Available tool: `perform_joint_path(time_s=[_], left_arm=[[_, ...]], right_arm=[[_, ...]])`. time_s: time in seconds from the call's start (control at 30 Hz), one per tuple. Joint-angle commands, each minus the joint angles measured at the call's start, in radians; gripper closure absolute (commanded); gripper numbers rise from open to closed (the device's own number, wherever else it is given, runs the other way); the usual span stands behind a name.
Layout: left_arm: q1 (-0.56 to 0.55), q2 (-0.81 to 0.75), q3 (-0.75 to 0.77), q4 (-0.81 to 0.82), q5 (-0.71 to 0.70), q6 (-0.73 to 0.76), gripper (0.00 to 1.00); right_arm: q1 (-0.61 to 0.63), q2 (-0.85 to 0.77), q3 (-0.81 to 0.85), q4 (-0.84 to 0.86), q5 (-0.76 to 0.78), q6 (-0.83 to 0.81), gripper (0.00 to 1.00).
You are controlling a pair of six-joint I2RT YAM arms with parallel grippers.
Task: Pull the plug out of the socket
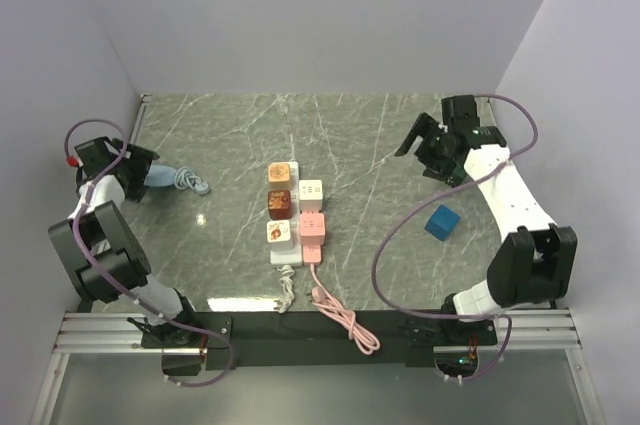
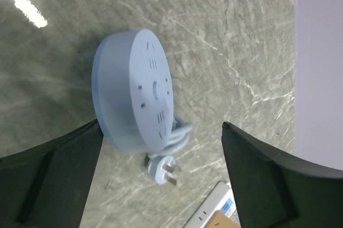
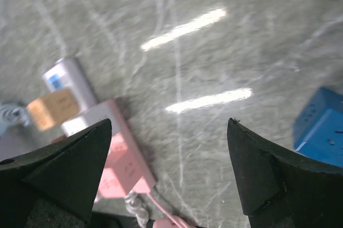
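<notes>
Marbled surface (image 1: 400, 175); my left gripper (image 1: 140, 173) and right gripper (image 3: 170, 122) both spread. Brown plug (image 1: 279, 204), twelve o'clock of the white cord (image 1: 286, 290), seems rigid; I'd pinch its sides.

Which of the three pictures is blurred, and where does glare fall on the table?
Right wrist: blurred, the pink strip and blue cube smeared, two glare streaks on the table. Left wrist: sharp on the round socket, one glare patch at upper left. Top: sharp, glare at the table's front edge and near the left gripper, soft shadows.
</notes>
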Motion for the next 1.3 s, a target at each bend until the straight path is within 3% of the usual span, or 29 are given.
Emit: perform_joint_path(time_s=[0.0,0.47,0.67,0.77,0.93,1.1,1.27], left_arm=[[0.004,-0.115,-0.019,-0.032,-0.027,-0.005,0.01],[-0.028,-0.405,-0.076,-0.327,0.034,0.035,0.01],[-0.036,-0.554,-0.102,-0.442,0.040,0.062,0.01],[-0.037,-0.614,-0.104,-0.471,0.059,0.087,0.01],[-0.076,-0.674,-0.081,-0.454,0.123,0.125,0.01],[-0.146,-0.671,-0.078,-0.359,0.232,0.137,0.01],[-0.292,-0.603,-0.038,-0.341,0.254,0.174,0.01]], right_arm=[[0.033,-0.083,0.001,0.063,-0.097,-0.028,0.05],[0.109,-0.083,0.058,-0.018,-0.052,-0.108,0.04],[0.126,-0.127,0.013,0.064,-0.311,-0.131,0.05],[0.149,-0.136,0.007,0.081,-0.301,-0.136,0.05],[0.221,-0.112,0.028,0.057,-0.307,-0.186,0.06],[0.339,-0.025,0.105,0.003,-0.200,-0.211,0.07],[0.470,0.075,0.157,-0.012,-0.099,-0.166,0.08]])
